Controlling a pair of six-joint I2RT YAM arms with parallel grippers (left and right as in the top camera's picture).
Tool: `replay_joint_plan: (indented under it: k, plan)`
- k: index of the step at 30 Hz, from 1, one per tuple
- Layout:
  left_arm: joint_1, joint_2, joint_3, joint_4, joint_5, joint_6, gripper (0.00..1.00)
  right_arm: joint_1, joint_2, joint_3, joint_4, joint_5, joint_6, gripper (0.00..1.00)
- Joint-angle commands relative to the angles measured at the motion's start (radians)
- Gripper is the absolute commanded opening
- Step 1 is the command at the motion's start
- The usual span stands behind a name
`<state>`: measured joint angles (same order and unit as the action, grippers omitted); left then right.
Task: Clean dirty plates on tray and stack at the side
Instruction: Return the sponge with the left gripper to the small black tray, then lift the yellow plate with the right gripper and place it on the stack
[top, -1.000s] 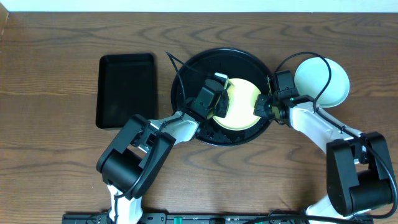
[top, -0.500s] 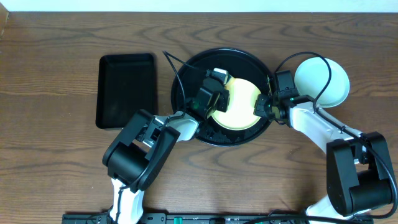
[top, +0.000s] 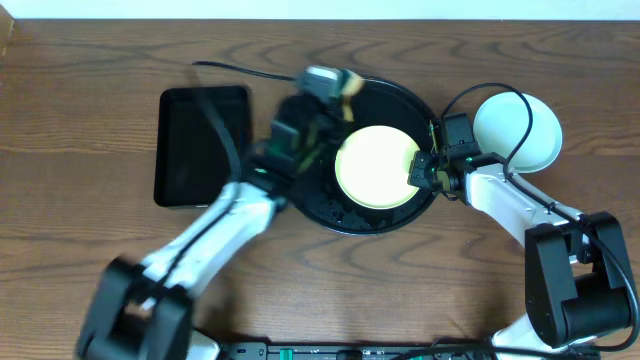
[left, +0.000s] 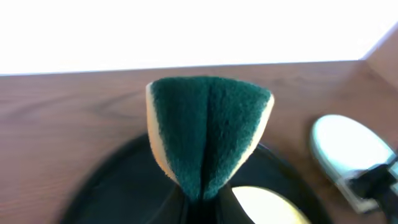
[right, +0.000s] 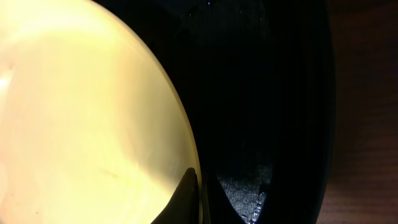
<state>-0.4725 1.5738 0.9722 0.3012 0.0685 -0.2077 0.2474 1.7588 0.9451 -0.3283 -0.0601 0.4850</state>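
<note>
Yellow plate (top: 375, 165) in tray (top: 310, 205) seems wiped, right pincer (top: 419, 170) nipping its rim, left pincer (left: 200, 208) clamping a sponge (left: 208, 134); adding it to the side stack (top: 515, 130) remains.

It is looking like a robotics lab bench: a left arm (top: 200, 240) and a right arm (top: 510, 203) are sitting at a wood-grain table (top: 80, 250), with what may be a plain white wall (top: 400, 8) running behind.

**Blur, cover and cropped edges**

Overhead, the left arm (top: 225, 215) and left tool (top: 322, 84) are blurred. The sponge (left: 208, 134) hides that tool's fingers. In the right wrist view the yellow plate (right: 81, 118) and tray (right: 273, 93) are cut off, and the right tool (top: 422, 170) shows only its two fingertips.
</note>
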Motion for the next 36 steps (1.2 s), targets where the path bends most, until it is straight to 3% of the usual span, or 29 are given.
replay_joint_plan:
  k: [1,8,20,23,24,28,36]
  plan:
    - [0.163,-0.095,0.001,-0.173,-0.028,0.013,0.08,-0.008,0.003,-0.006,0.004,0.006,-0.019,0.01]
    - [0.428,-0.077,0.001,-0.435,-0.028,0.018,0.08,-0.008,0.003,-0.006,0.011,0.006,-0.019,0.01]
    - [0.478,0.098,0.001,-0.452,-0.056,0.159,0.08,-0.009,0.003,-0.006,0.014,0.006,-0.019,0.01]
    - [0.478,0.102,0.000,-0.454,-0.087,0.160,0.14,-0.009,0.003,-0.006,0.014,0.006,-0.019,0.01]
    - [0.478,0.102,0.000,-0.454,-0.089,0.160,0.17,-0.009,0.003,-0.006,0.014,0.006,-0.019,0.01]
    - [0.478,0.102,0.000,-0.458,-0.089,0.160,0.51,-0.009,0.003,-0.006,0.015,0.006,-0.019,0.01]
    - [0.478,0.102,0.000,-0.457,-0.088,0.159,0.79,-0.005,-0.096,0.052,-0.026,0.007,-0.147,0.01]
